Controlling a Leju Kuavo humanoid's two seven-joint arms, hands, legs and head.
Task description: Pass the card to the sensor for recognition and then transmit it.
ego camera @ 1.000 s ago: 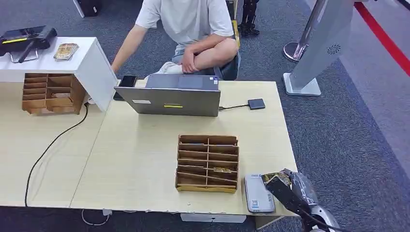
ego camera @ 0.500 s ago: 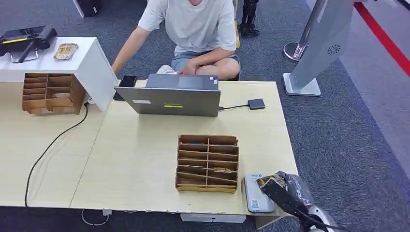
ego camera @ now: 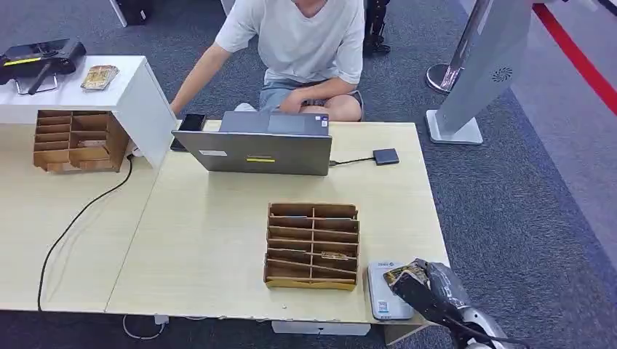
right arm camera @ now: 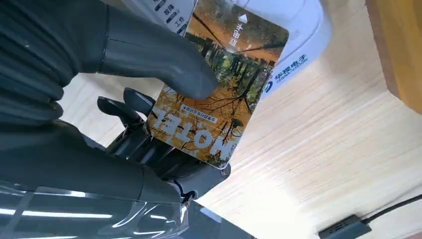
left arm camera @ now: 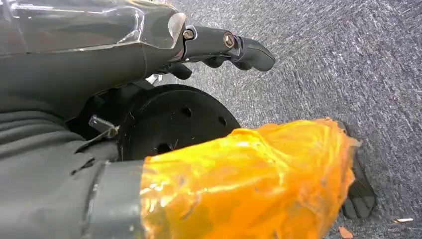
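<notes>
1. Right hand (ego camera: 426, 285): at your near right table corner, thumb (right arm camera: 164, 59) pressed on the card's printed face, darker fingers beneath. It grasps the card (right arm camera: 219, 94).
2. Card: autumn-tree picture; in the right wrist view its far end overlaps the white sensor (ego camera: 385, 291). You cannot tell whether it touches the sensor.
3. Sensor: flat white reader lying on the table (ego camera: 211, 240), just right of the near slotted rack.
4. Left hand (left arm camera: 219, 47): seen in the left wrist view above grey carpet, fingers extended, nothing in them. Its thumb is wrapped in orange tape (left arm camera: 249, 179).
5. Near rack (ego camera: 313, 246): brown, with two columns of slots, one card-like item in a lower right slot.
6. Laptop (ego camera: 255, 144): open, its back toward you, cabled to a small dark adapter (ego camera: 385, 156).
7. Second rack (ego camera: 78, 140): far left, under a white shelf (ego camera: 124, 87).
8. Person (ego camera: 298, 51): seated cross-legged behind the laptop.
</notes>
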